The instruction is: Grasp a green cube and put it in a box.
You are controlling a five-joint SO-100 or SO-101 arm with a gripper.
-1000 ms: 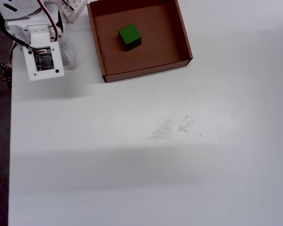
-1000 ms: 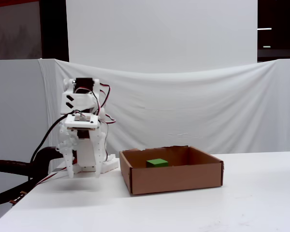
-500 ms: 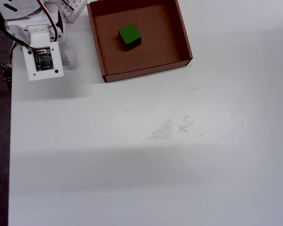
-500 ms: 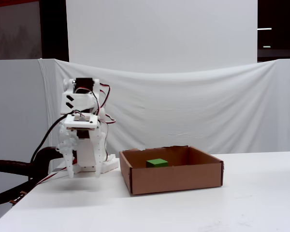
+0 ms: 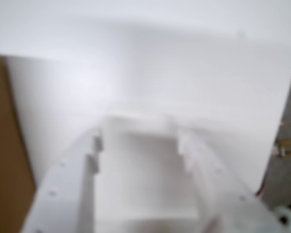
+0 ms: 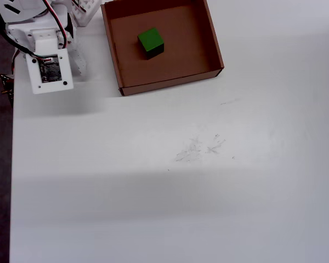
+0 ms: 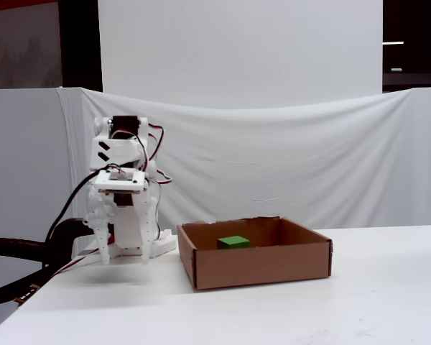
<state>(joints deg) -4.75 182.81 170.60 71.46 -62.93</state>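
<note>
The green cube (image 6: 151, 42) lies on the bottom of the brown cardboard box (image 6: 167, 84) at the table's far side; it also shows in the fixed view (image 7: 233, 242) inside the box (image 7: 258, 267). My white gripper (image 5: 138, 133) is blurred in the wrist view, its two fingers stand wide apart with only white table between them, and nothing is held. A brown strip of the box (image 5: 2, 145) shows at that view's left edge. In the fixed view the gripper (image 7: 126, 253) hangs down, folded back, left of the box and apart from it.
The arm (image 6: 46, 66) with its red wires stands at the table's top left corner in the overhead view. The table's left edge (image 6: 11, 164) runs along a dark floor. Faint scuff marks (image 6: 200, 147) lie mid-table. A white cloth backdrop (image 7: 287, 158) hangs behind.
</note>
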